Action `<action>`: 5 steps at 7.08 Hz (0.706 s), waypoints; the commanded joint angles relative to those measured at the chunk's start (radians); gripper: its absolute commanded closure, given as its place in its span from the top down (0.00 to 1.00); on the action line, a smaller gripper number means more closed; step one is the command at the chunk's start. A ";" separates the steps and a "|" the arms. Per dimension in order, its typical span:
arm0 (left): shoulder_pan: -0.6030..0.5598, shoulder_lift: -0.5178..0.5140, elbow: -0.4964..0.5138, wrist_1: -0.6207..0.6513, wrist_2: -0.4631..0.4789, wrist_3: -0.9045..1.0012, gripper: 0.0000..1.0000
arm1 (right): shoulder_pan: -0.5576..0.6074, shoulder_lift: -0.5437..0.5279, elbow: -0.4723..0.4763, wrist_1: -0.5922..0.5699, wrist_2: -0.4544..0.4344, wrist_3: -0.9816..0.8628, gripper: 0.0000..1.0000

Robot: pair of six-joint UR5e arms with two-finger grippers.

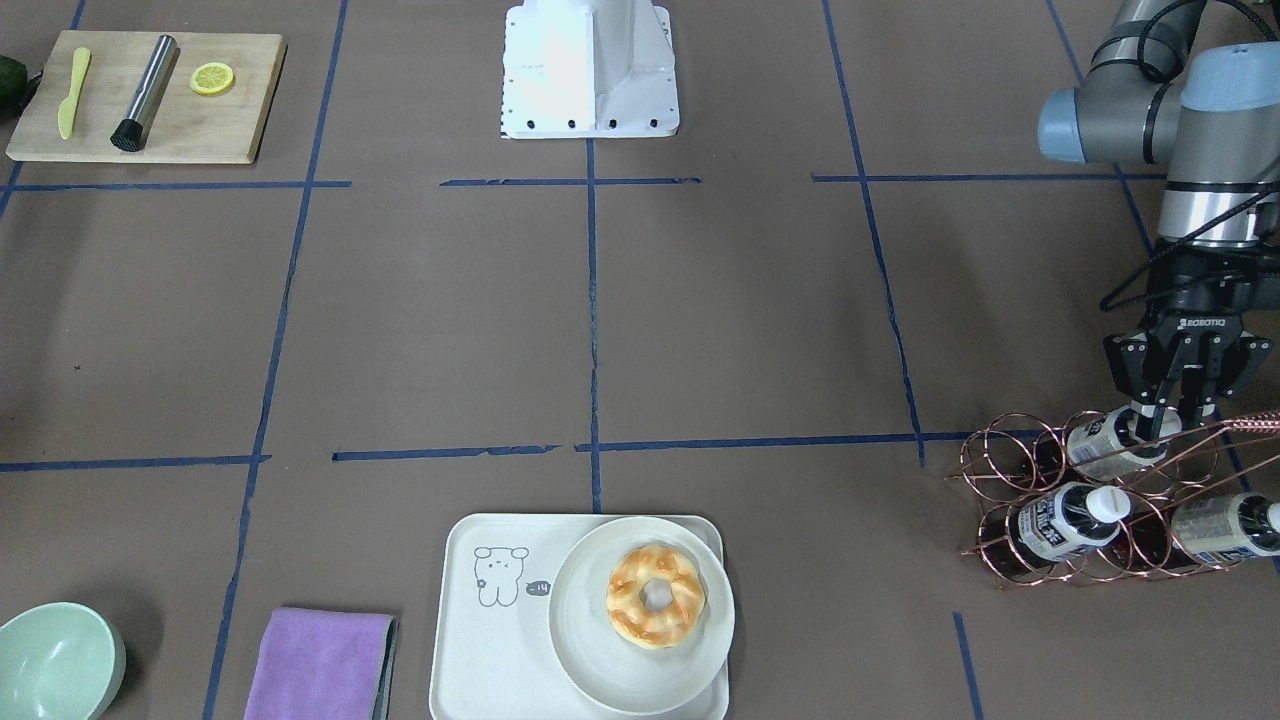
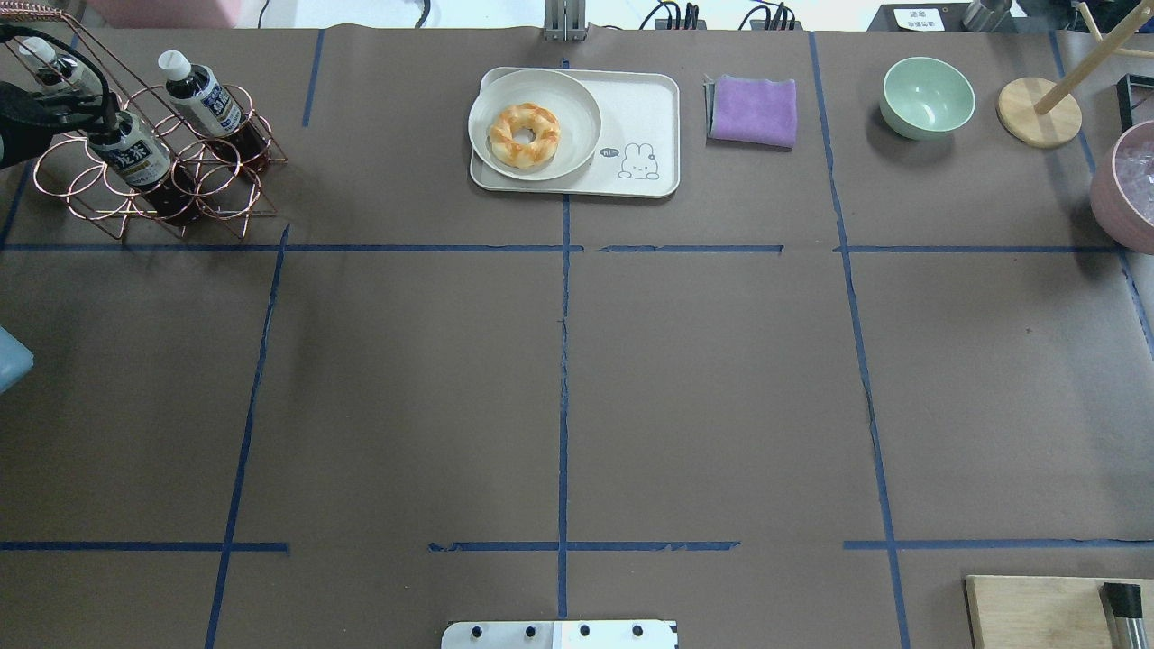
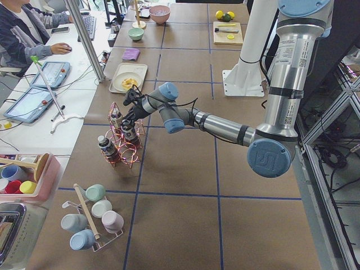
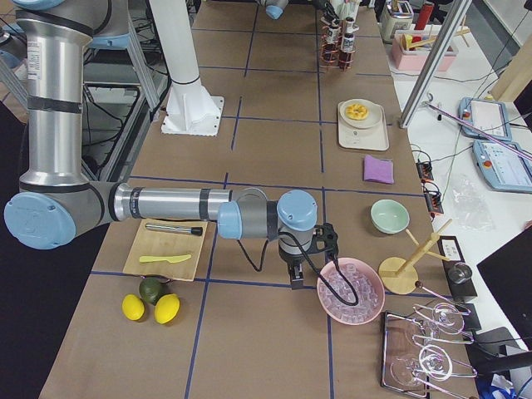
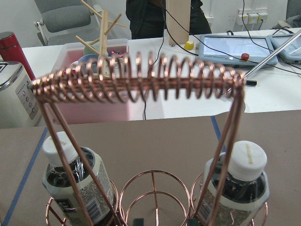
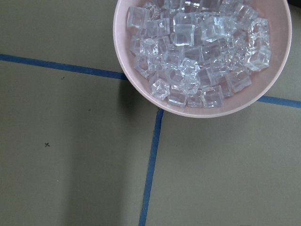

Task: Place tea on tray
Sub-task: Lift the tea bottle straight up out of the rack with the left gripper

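Three tea bottles lie in a copper wire rack [image 1: 1250, 422] at the table's far left. My left gripper [image 1: 1165, 420] is shut on the cap end of the top tea bottle [image 1: 1105, 445], which still rests in the rack; both also show in the overhead view, gripper [image 2: 86, 117] and bottle [image 2: 140, 158]. The other two bottles [image 5: 80, 183] [image 5: 240, 183] sit to either side. The off-white tray [image 1: 480, 640] holds a round plate [image 1: 590, 660] with a donut [image 1: 655, 595]. My right gripper [image 4: 293, 278] hangs over a pink bowl of ice [image 6: 202, 52]; it is open.
A purple cloth [image 1: 320, 665] and a green bowl [image 1: 55, 665] lie beside the tray. A wooden board [image 1: 150, 130] with a knife, a metal muddler and a lemon slice sits at the robot's right. The rack's coiled handle [image 5: 141, 80] crosses just above my left gripper.
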 commanded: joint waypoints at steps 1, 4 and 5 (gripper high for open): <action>-0.031 -0.006 -0.005 0.000 -0.001 -0.001 0.04 | 0.000 0.000 0.001 0.000 0.001 0.000 1.00; -0.071 -0.008 -0.049 0.001 -0.018 0.001 0.04 | 0.000 0.000 0.001 0.000 0.009 0.000 1.00; -0.096 -0.006 -0.069 0.006 -0.068 0.001 0.04 | 0.000 0.000 0.001 0.000 0.009 0.000 1.00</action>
